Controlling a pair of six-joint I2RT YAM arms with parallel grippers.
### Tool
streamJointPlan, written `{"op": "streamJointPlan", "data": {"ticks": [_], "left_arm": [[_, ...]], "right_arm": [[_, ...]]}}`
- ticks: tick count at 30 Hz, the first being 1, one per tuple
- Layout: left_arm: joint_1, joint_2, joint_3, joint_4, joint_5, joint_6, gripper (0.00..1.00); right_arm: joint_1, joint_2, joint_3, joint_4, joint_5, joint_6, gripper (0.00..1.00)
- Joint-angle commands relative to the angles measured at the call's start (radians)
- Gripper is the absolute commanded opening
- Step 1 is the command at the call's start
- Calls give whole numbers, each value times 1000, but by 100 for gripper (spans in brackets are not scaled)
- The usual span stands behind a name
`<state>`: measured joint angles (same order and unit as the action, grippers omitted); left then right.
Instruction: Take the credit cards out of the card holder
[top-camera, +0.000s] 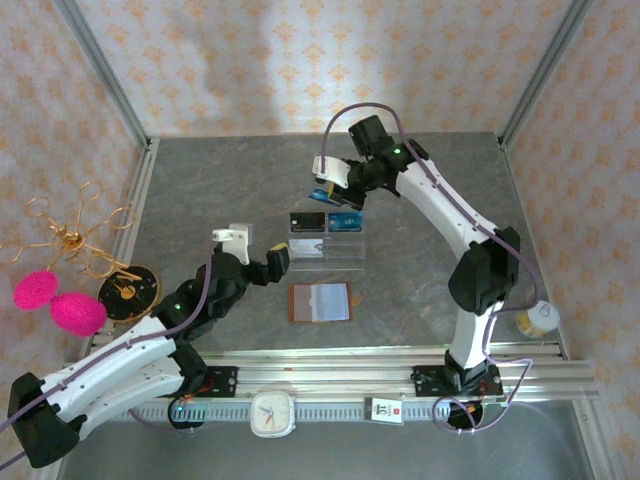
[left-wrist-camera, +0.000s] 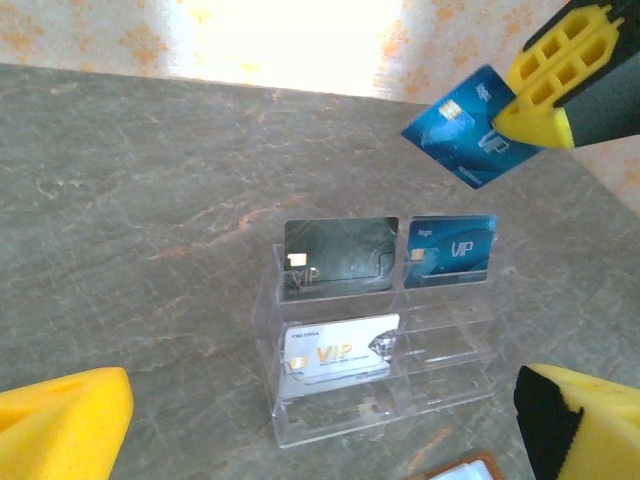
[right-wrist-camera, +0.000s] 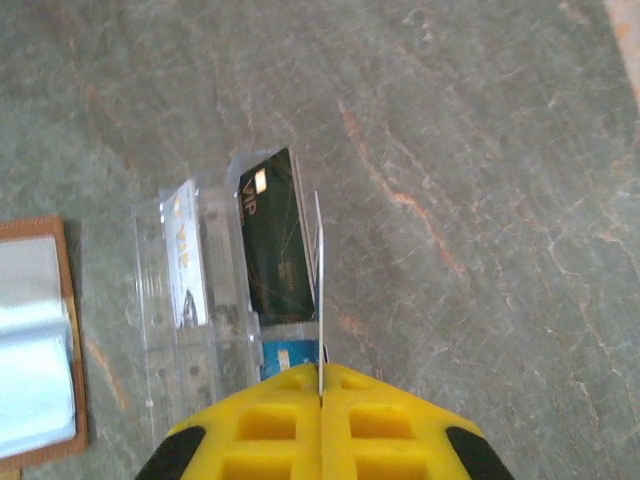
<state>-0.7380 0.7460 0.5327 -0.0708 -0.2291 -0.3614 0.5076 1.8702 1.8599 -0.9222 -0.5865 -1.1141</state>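
- Credit card (left-wrist-camera: 335, 355): I count one pale grey-white one. It stands in the front left slot of the clear stand (left-wrist-camera: 440, 375), with "VIP" in gold on it. The small line above that is too small to read.
- Wallet (top-camera: 320, 302): one, brown with grey lining, lying spread open on the table (top-camera: 200, 200) just in front of the stand. I cannot tell whether any cards are inside it.
- Black card (left-wrist-camera: 335, 257): one, in the back left slot, with a faint "VIP".
- Blue cards: two, both marked "VIP". One (left-wrist-camera: 450, 250) sits in the back right slot. The other (left-wrist-camera: 465, 130) is held in the air above and behind the stand.
- Right gripper (right-wrist-camera: 320, 390): pinched tight on that raised blue card, which shows edge-on between its yellow fingers (left-wrist-camera: 560, 80).
- Left gripper (top-camera: 255, 258): jaws spread wide with nothing in them, high over the table to the left of the wallet and facing the stand.
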Motion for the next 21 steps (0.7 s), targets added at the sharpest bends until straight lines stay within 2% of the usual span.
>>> {"op": "streamJointPlan", "data": {"ticks": [1, 9, 21], "left_arm": [[10, 11, 40, 26, -46, 73, 99], [22, 83, 62, -7, -48, 64, 99], [31, 128, 84, -26, -42, 59, 99]], "right_arm": [[-21, 32, 42, -144, -29, -123, 0], [-58, 48, 34, -187, 0, -186, 0], [-69, 70, 5, -159, 57, -231, 0]]}}
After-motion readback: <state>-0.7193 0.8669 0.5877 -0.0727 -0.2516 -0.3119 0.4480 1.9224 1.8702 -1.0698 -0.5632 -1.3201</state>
